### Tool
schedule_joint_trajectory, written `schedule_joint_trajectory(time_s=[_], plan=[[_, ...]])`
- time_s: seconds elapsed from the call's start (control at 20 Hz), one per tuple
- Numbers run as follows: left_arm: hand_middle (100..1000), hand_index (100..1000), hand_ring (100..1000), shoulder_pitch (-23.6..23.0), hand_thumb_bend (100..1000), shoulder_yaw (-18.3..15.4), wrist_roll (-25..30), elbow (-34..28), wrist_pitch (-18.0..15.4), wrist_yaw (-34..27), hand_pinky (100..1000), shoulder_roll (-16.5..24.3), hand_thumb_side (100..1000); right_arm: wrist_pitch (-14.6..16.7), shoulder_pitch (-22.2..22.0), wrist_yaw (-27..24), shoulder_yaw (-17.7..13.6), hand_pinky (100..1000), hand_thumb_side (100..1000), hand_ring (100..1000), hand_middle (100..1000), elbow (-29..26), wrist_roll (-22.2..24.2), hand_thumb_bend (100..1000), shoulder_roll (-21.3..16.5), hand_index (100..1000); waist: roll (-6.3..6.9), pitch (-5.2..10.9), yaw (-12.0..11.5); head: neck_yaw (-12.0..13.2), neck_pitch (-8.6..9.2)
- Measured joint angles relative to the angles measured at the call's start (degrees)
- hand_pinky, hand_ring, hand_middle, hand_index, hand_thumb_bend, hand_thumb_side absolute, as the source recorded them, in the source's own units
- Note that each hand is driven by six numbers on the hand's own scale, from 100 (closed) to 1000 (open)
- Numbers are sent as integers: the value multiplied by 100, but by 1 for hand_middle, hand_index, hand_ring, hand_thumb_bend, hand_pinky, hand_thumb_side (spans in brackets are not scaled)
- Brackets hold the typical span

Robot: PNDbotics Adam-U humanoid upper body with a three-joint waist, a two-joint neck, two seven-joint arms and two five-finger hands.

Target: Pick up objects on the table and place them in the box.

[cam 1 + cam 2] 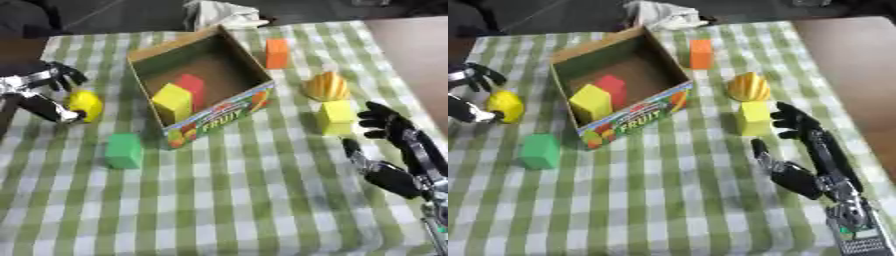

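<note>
Green-and-white checked cloth (236, 200) is spread over the table, and an open cardboard box (229, 108) with "FRUIT" printed on its near wall is set at the centre, slightly toward twelve o'clock. Inside the box a yellow block (172, 101) and a red block (192, 86) are seen side by side, touching.

At nine o'clock a rounded yellow lemon-like piece (86, 104) is pinched by the left hand (39, 92), whose fingers and thumb are curled round it, just outside the box's left wall. A green cube (123, 150) is laid on the cloth at about seven o'clock, apart from the box's near corner.

At one o'clock an orange upright block (276, 53) is stood close beside the box's right wall. At three o'clock a ribbed orange-yellow rounded piece (325, 86) is seen, with a yellow cube (334, 116) just beside it on the near side.

The right hand (802, 150) is held at about four o'clock, fingers spread, its fingertips just beside the yellow cube; whether contact is made cannot be told. A crumpled white cloth (219, 12) is seen beyond the box at twelve o'clock.
</note>
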State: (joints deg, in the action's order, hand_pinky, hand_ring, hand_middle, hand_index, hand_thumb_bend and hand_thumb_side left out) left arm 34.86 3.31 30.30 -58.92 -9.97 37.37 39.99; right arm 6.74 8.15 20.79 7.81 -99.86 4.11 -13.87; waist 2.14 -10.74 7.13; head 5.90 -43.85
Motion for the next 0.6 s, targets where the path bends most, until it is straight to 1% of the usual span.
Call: schedule_joint_trajectory(time_s=[0.05,0.1,0.15,0.2,0.25,0.3,0.4,0.55,0.6], plan=[[745,852,720,16,400,-4,-60,86,-2,57,720,-45,187,0,-4,0,0,740,328,800,782,2,0,315,0,934,-1,1,3,0,0],[708,827,678,39,369,-11,-126,161,-7,100,689,-90,130,0,-8,0,0,740,327,800,782,7,0,315,1,934,-2,1,6,0,0],[699,822,668,60,364,-29,-202,220,-11,133,683,-129,121,-1,-8,0,0,740,327,800,782,9,1,315,1,934,-3,2,14,1,0],[592,757,586,76,290,-39,-287,265,-18,163,617,-162,100,-1,-9,0,0,740,327,800,781,10,1,315,1,934,-4,4,22,1,0],[573,743,570,96,275,-44,-380,282,-25,195,604,-188,100,-1,-9,0,0,740,327,800,781,11,1,315,1,934,-8,6,25,1,0],[525,703,529,106,237,-56,-481,279,-36,218,562,-204,100,-1,-9,0,0,740,326,800,781,11,1,316,1,934,-12,7,26,1,0],[487,664,496,110,206,-72,-676,223,-64,240,526,-218,100,-1,-9,0,0,739,327,800,781,12,1,317,1,934,-14,8,26,1,0],[485,661,495,218,215,-69,-880,-52,-150,218,530,-206,100,-1,-9,0,0,740,327,800,781,19,0,316,1,933,-7,10,30,1,0],[492,669,504,279,229,-67,-907,-168,-180,196,544,-181,100,-1,-10,0,0,739,327,800,781,21,0,316,1,933,-2,12,30,1,0]])
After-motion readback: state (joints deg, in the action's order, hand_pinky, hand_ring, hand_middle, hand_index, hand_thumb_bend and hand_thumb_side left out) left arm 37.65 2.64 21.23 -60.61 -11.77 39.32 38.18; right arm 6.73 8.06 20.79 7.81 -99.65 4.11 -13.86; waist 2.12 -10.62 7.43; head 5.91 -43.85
